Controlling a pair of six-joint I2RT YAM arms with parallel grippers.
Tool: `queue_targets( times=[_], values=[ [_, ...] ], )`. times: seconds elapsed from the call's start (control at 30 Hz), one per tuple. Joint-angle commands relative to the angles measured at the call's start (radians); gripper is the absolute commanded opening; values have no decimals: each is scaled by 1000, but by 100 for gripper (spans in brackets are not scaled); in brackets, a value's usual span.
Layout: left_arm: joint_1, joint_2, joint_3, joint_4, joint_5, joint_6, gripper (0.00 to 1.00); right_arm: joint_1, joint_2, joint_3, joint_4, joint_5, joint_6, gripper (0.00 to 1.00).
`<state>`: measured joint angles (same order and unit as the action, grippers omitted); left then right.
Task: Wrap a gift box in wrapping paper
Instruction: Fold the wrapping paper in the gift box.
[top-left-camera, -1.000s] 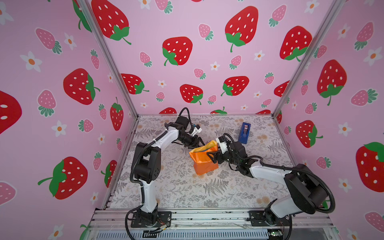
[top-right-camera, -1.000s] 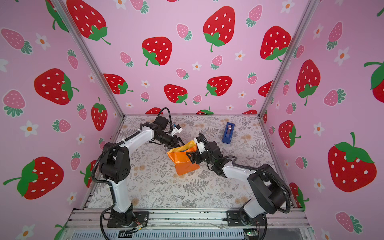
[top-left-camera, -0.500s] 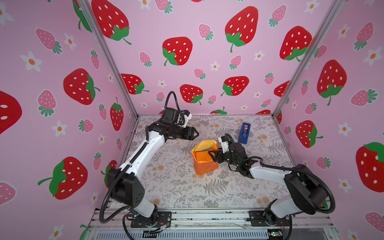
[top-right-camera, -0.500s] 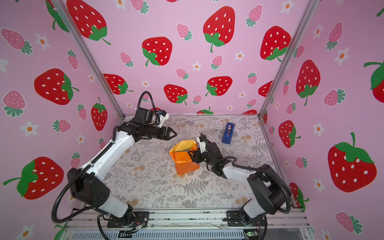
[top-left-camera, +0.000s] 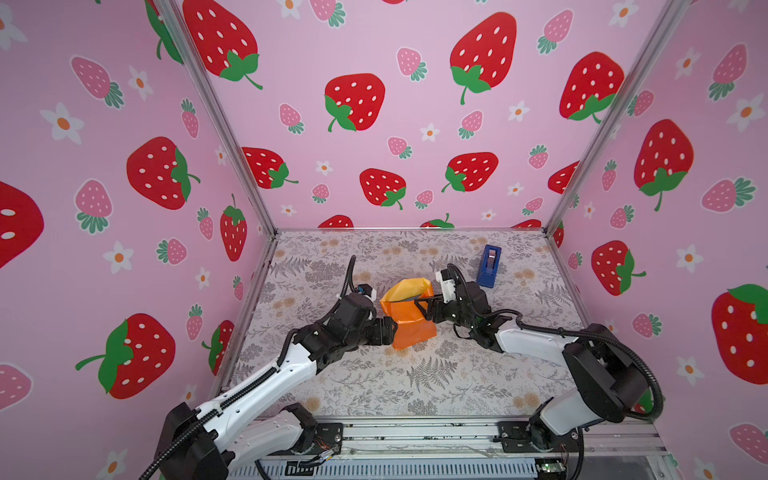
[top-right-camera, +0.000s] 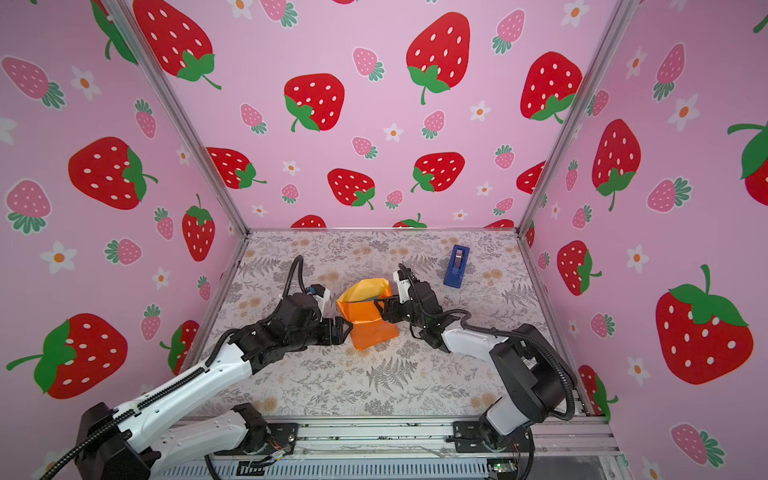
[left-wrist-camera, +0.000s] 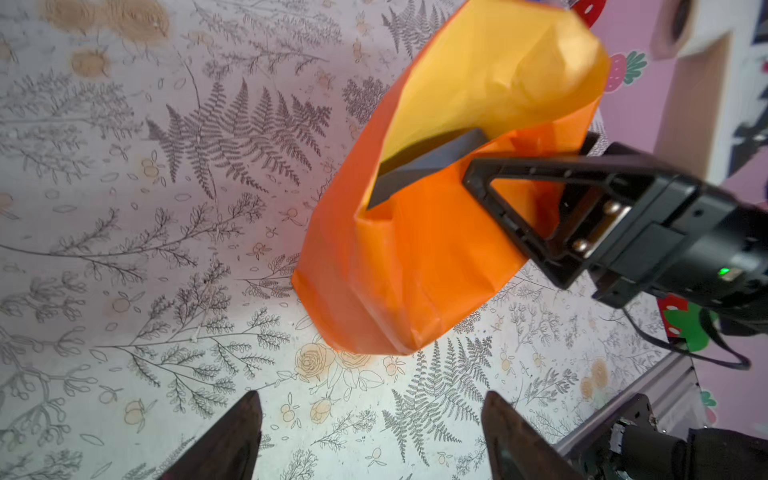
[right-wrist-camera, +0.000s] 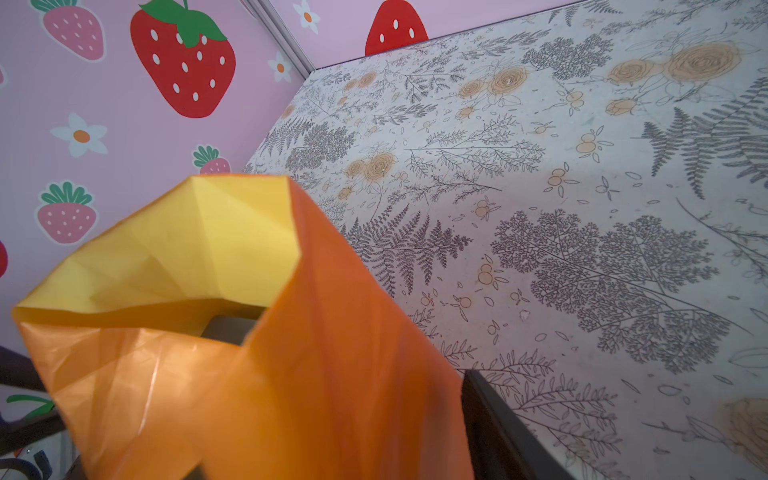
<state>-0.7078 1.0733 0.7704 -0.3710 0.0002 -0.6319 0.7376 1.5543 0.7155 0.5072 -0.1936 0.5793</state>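
Swung down, left claw gapes beside the wrapping paper; right claw clamps its opposite edge.

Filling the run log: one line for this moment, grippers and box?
left gripper: open, empty, near wrapping paper | right gripper: clamped on wrapping paper | gift box: partly wrapped

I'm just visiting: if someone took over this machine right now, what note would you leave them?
Left gripper: open, empty, just short of the creased glossy orange wrapping paper.
Right gripper: closed around that paper, with the small dark navy cardboard gift box inside; only a sliver shows.
Bundle stands on the floral table.
Done: paper wrapped round the box's sides.
To do: top gapes, pale yellow flap up; probably fold it shut and tape. Bright blue tape dispenser waits toward the back.
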Motion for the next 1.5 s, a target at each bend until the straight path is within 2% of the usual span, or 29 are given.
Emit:
queue_targets(
  times=[0.0,0.17,0.3,0.57,0.93,1.07,1.2,1.33,1.47],
  values=[
    [-47,41,3,160,-142,-112,85,-1,32,-7,-109,16,9,65],
    [-59,135,35,220,-187,-119,80,-1,27,-14,-108,15,19,65],
    [-56,184,77,204,-233,-108,71,3,20,-21,-110,13,28,65],
    [-49,241,74,244,-263,-67,55,18,7,-50,-105,11,44,64],
    [-47,301,138,191,-282,40,24,35,-73,-73,-131,34,74,63],
    [-46,339,181,177,-264,111,20,35,-133,-83,-164,79,83,64],
    [-38,364,211,161,-266,141,18,33,-234,-73,-268,183,87,65],
    [-35,370,221,140,-276,123,18,31,-355,-94,-367,272,97,65],
    [-30,366,216,118,-291,92,18,31,-436,-122,-370,271,124,65]
  ],
)
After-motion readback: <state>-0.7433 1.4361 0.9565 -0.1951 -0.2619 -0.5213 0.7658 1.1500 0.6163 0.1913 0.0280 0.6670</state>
